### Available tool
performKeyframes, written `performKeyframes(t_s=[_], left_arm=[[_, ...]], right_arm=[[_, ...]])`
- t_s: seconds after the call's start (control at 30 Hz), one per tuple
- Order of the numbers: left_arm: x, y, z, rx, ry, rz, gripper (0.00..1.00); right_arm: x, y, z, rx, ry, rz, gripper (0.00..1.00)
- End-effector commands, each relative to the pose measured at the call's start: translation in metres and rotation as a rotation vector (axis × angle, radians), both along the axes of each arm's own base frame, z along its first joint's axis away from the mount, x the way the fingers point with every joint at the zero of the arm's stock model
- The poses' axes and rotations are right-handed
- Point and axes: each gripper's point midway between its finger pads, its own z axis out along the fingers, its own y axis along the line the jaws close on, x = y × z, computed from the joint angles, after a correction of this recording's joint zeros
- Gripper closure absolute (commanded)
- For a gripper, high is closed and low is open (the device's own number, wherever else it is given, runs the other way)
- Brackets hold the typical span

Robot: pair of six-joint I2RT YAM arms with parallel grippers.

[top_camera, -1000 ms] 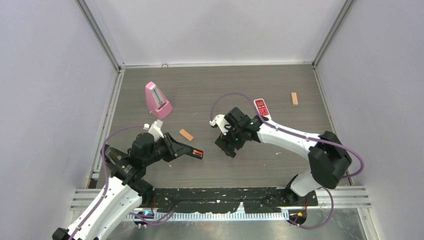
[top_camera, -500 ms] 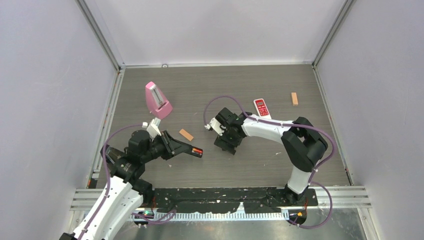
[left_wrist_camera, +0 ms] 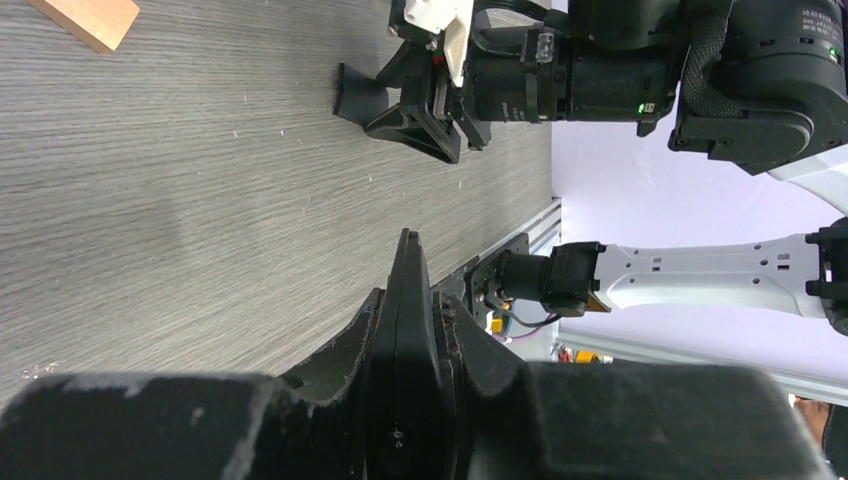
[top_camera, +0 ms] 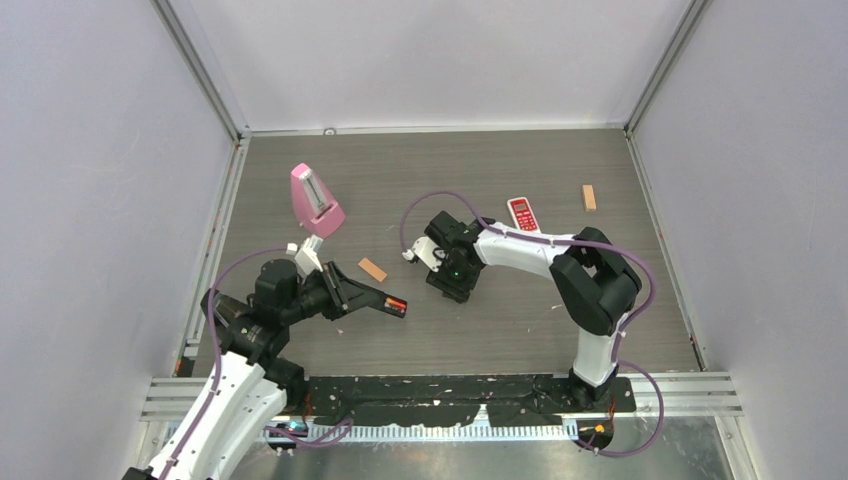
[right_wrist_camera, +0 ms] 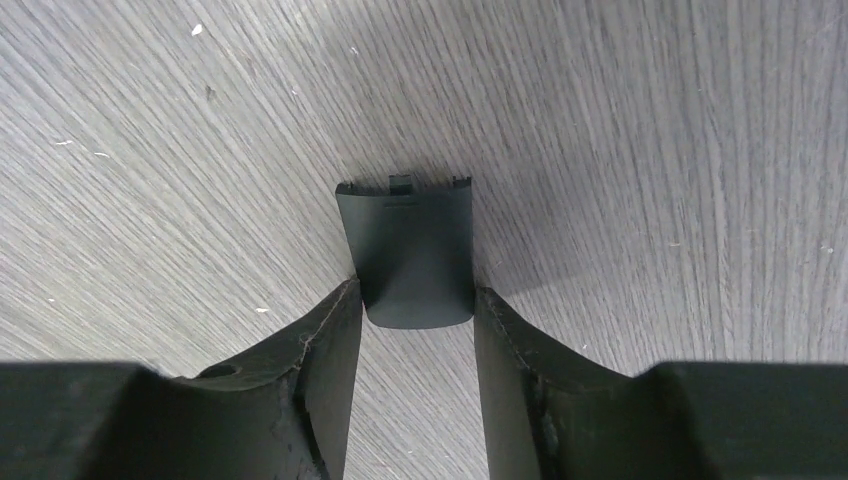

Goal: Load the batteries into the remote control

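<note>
Near the middle of the desk, the right gripper (right_wrist_camera: pixel 415 290) has its jaws drawn in against the near end of a dark battery cover (right_wrist_camera: pixel 410 235). The cover's clipped far end seems to rest on the wood, and only its last bit sits between the fingertips. Closer to the near-left corner, the left gripper (top_camera: pixel 386 300) is closed almost completely. The overhead view shows it holding a black remote control, with orange-red batteries in the open bay at the far end. The red calculator lies keypad up toward the far right edge, well apart from both grippers.

Several things could go wrong. With so shallow a hold, the cover may pivot or slip out if it drags on the wood. The batteries sit uncovered in the bay, so a sharp tilt of the remote could let them fall out. The two grippers are near each other, and a reach across by either arm risks a knock. The remote's open bay faces up. Pushing the cover at it without lining it up first could shove the remote askew.

The left wrist view shows only the dark end of the remote between the fingers, not the batteries. No loose batteries are visible, only the two in the open bay. I cannot tell whether this cover belongs to the black remote.
</note>
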Motion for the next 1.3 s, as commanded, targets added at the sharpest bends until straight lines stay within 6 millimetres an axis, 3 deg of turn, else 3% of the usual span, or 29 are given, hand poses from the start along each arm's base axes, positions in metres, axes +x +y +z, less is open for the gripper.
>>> performKeyframes(t_s=[0.0,0.13,0.27,0.43,0.57,0.83,0.97,1.1,1.27], left_arm=[[0.001,-0.004,0.018,-0.03,-0.079,-0.038,1.0],[0.0,-0.004,0.018,-0.03,-0.077,-0.04,1.0],[-0.002,-0.003,0.017,-0.028,-0.078,-0.038,1.0],[-0.003,-0.004,0.008,-0.027,-0.066,-0.044,1.0],[-0.002,-0.006,0.008,-0.029,-0.091,-0.069,1.0],[0.001,-0.006,0.026,0.019,-0.25,-0.128,1.0],[0.0,-0.005,0.032,0.042,-0.316,-0.145,1.0],[-0.005,-0.005,0.037,0.042,-0.359,-0.168,1.0],[-0.008,-0.004,0.044,0.038,-0.403,-0.173,1.0]], right_arm=[[-0.005,-0.004,-0.017,-0.031,0.069,-0.025,0.57],[-0.007,-0.003,-0.02,-0.028,0.092,-0.038,0.62],[0.001,0.005,-0.009,0.011,0.056,-0.056,0.66],[0.017,0.018,0.04,0.158,-0.09,-0.096,0.69],[0.011,0.023,0.089,0.295,-0.186,-0.086,0.7],[-0.042,0.047,0.17,0.483,-0.34,0.03,0.7],[-0.075,0.068,0.197,0.542,-0.381,0.056,0.69],[-0.097,0.086,0.206,0.569,-0.361,0.071,0.69],[-0.105,0.105,0.2,0.541,-0.338,0.066,0.69]])
